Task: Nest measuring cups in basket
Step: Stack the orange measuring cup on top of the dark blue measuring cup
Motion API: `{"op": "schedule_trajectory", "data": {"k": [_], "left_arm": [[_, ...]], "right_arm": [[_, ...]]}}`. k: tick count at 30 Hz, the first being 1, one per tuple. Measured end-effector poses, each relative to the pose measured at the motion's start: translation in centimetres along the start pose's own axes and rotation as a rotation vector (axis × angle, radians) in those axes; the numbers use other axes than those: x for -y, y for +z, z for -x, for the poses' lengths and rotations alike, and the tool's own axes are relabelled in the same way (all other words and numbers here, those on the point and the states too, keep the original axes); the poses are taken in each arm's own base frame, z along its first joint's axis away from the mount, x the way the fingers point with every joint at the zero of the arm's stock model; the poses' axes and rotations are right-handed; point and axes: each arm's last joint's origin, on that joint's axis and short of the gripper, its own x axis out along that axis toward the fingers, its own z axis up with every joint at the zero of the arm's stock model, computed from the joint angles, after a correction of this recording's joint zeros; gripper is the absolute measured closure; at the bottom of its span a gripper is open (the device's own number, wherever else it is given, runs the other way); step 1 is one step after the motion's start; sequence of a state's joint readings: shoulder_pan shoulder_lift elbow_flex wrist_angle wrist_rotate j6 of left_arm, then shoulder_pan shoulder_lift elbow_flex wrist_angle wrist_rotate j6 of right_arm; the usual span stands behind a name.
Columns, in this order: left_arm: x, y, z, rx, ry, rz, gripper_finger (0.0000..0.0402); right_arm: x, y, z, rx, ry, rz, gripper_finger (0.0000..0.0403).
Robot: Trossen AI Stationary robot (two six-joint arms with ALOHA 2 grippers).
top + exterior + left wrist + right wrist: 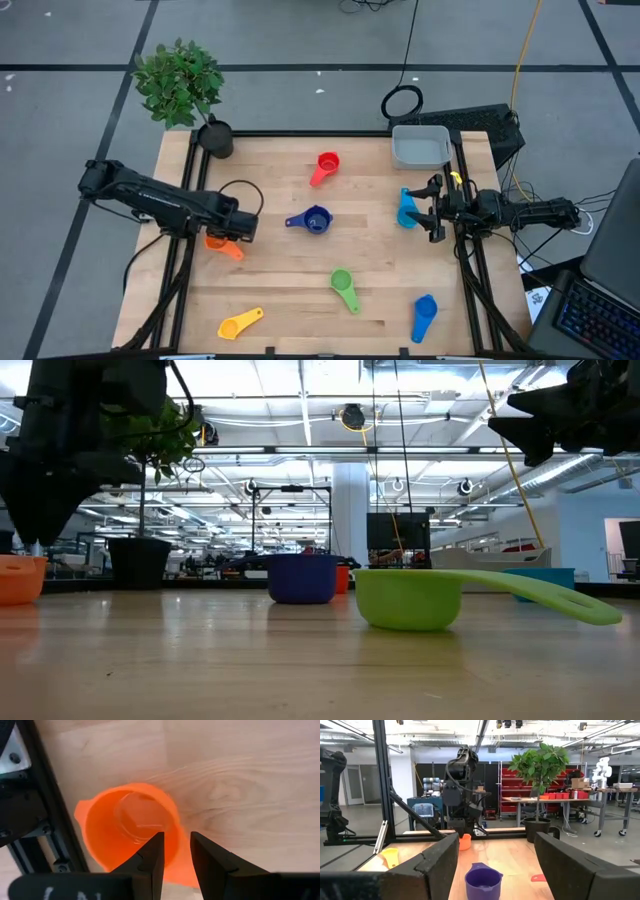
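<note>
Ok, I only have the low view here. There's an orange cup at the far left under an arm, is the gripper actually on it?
Observer: Not yet, the left gripper is just above the orange cup's rim, with its fingers still apart.
Operator: And the basket?
Observer: The basket sits at the top right corner in the high view, no cups in it yet.
Operator: The other arm?
Observer: The right gripper hangs open beside the light blue cup.

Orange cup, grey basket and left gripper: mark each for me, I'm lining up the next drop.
orange cup (131, 822): left wrist view, inside its bowl.
grey basket (420, 158): high view, near wall.
left gripper (176, 851): left wrist view, midway between fingertips, which are above the cup's wall.
</note>
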State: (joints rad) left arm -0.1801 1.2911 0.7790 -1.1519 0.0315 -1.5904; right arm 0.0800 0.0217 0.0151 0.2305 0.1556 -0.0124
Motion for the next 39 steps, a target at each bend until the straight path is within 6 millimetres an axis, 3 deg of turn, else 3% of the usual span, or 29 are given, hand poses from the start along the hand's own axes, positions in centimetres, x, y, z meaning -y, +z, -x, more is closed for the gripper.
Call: {"op": "schedule_trajectory", "data": {"k": [5,11,16,23,30,39], "left_arm": [[0.1,-0.1,-2.0,-0.015,0.066,0.001,0.0302],[0.8,0.0,-3.9,-0.022,-0.046,-0.008,0.0302],[0.3,0.0,-4.5,-0.021,-0.025,-0.018,0.0302],[0.1,0.1,-4.5,-0.008,-0.007,-0.143,0.0308],[-0.1,0.9,-4.2,0.010,0.021,-0.293,0.0370],[1.4,3.9,-1.2,0.238,0.034,-0.484,0.0392]], "right_arm": [[0.0,0.0,0.0,-0.002,0.000,0.001,0.0151],[0.0,0.0,0.0,-0.001,0.000,0.025,0.0151],[0.0,0.0,0.0,0.004,0.000,0.029,0.0151],[0.0,0.0,0.0,0.004,-0.001,0.029,0.0151],[0.0,0.4,0.0,0.044,-0.002,0.028,0.0151],[0.0,1.2,0.1,0.122,-0.008,0.023,0.0151]]}}
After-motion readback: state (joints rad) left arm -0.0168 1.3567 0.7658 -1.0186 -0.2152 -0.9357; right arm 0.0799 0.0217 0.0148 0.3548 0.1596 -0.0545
